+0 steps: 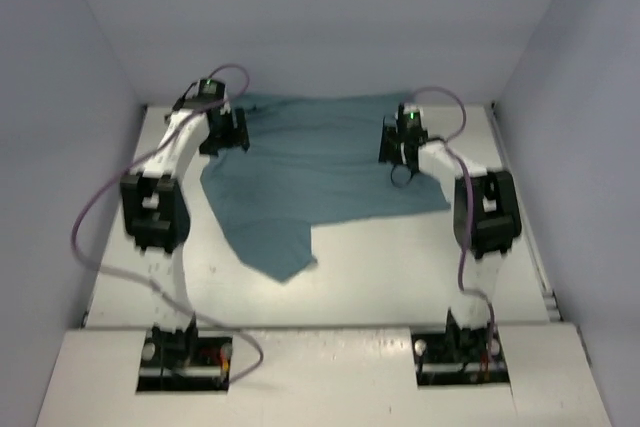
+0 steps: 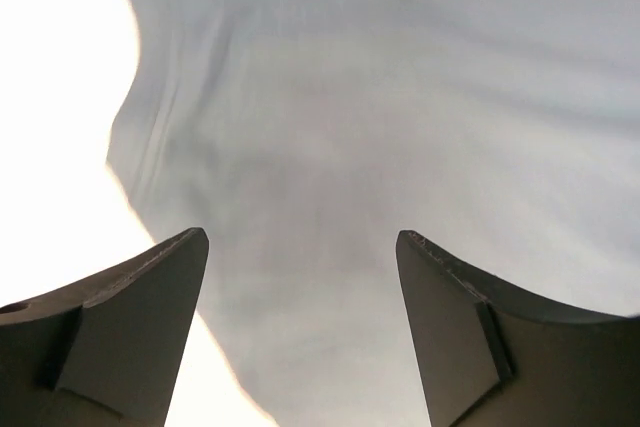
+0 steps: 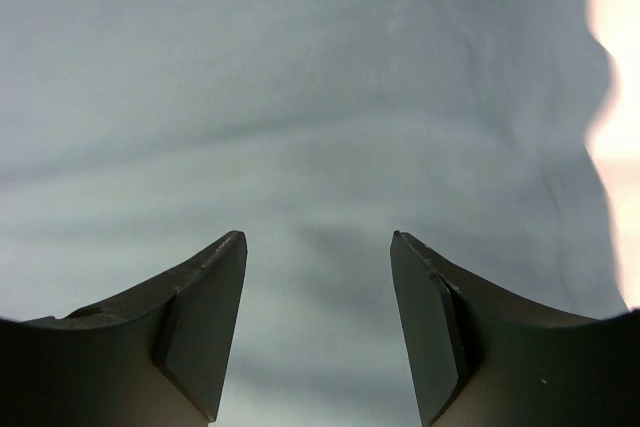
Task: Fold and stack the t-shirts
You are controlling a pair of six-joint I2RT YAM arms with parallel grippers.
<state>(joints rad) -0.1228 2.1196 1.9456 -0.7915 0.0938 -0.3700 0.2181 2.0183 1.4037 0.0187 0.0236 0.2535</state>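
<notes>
On the surface, the t-shirt lies in the far half, with one flap trailing toward 7 o'clock. Its long axis runs 9 to 3 o'clock; I cannot tell the collar end. Farther out, the left tool at 10 o'clock and the right tool at 2 o'clock hover released over the cloth. This looks like the first fold grasp: both must descend and pinch the side edges.

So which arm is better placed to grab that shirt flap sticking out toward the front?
Probably the left. The flap lies on the left side of the t-shirt, nearer the left gripper, open over its left edge. The right gripper, also open, is over the right side.
</notes>
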